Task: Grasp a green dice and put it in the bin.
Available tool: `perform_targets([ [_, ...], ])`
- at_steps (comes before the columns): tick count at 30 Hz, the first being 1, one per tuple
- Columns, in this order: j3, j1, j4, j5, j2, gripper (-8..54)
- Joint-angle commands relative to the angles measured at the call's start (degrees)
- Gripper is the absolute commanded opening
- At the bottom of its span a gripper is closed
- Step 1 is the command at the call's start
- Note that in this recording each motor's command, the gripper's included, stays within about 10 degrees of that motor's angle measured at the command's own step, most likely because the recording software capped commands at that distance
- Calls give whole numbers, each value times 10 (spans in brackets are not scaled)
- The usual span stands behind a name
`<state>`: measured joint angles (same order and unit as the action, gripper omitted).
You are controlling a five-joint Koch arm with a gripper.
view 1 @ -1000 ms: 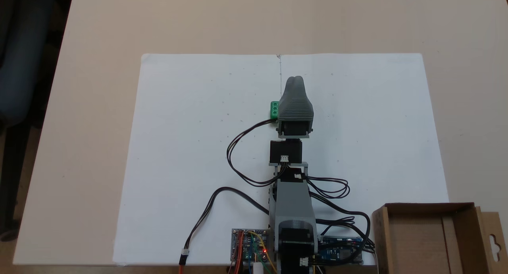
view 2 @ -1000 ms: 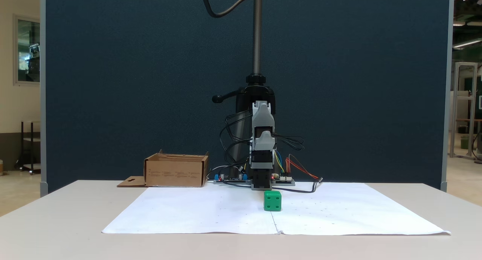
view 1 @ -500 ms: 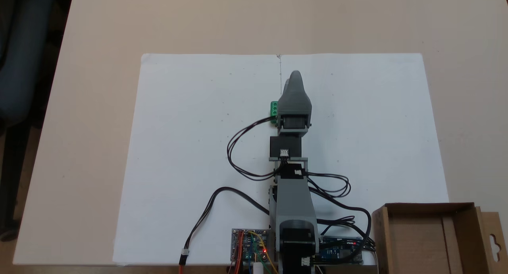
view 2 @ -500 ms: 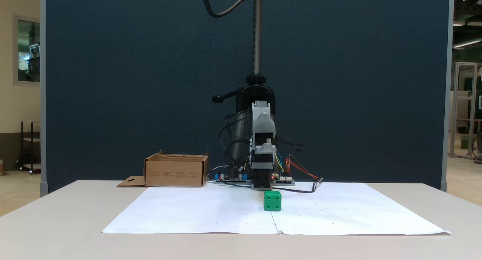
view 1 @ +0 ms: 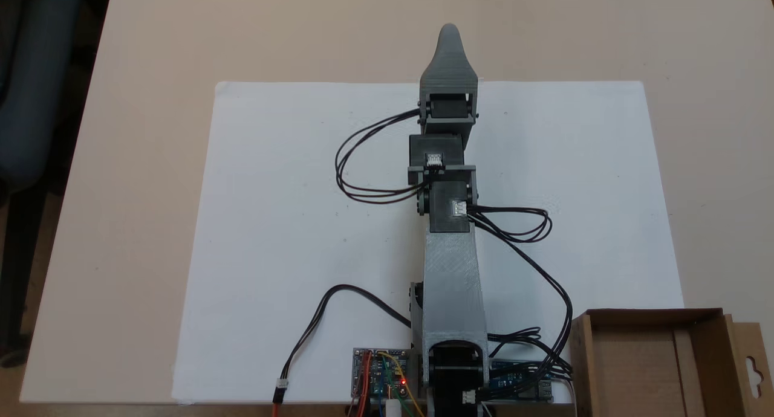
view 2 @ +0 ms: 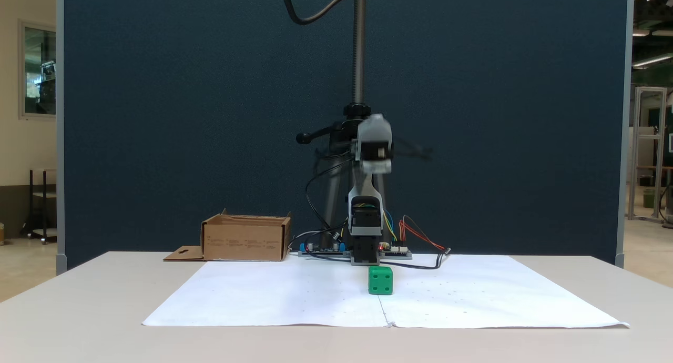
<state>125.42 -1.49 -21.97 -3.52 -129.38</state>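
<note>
Since 0.5 s ago the arm has stretched far out and risen; the gripper (view 1: 448, 30) now reaches past the white paper (view 1: 290, 193), blurred in the front fixed view, and whether its claws are apart I cannot tell; the green dice (view 2: 380, 280) sits on the paper, unmoved; the bin (view 2: 245, 239) stands left, beside the blue partition (view 2: 184, 116).

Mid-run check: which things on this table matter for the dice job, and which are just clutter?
Job:
green dice, on the paper
bin, cardboard, at the table corner
gripper, raised, jaws unreadable

Lying about:
white paper sheet
circuit boards
black cables
</note>
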Motion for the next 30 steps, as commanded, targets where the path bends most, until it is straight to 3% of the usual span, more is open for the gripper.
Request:
perform_targets([
  [1,-60,-12,89,-20,-54,422],
  [11,-232,-34,445,-45,40,422],
  [24,-294,-25,844,-69,160,424],
  [30,-311,-25,893,-80,207,424],
])
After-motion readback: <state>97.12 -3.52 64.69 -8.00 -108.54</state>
